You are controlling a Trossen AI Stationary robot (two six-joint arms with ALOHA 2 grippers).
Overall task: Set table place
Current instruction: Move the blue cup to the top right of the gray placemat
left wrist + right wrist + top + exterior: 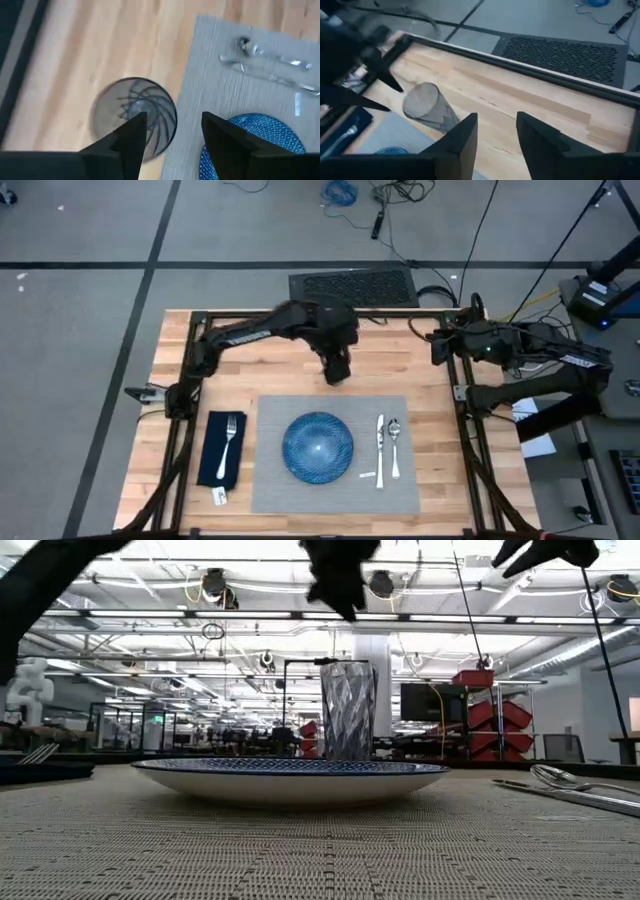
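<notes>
Left gripper (336, 372): arm stretched across the wooden table (400, 360), fingers spread, empty, above the glass
Clear ribbed glass (136, 118): upright below it, just off the grey woven placemat (270, 480)
Right gripper (496, 134): parted, empty, at the table's right edge

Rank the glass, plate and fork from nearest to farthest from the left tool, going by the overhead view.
Measured from the left tool:
1. Glass, directly beneath it on bare wood beyond the placemat.
2. Plate, centred on the placemat.
3. Fork, on the napkin at the table's left side.
</notes>
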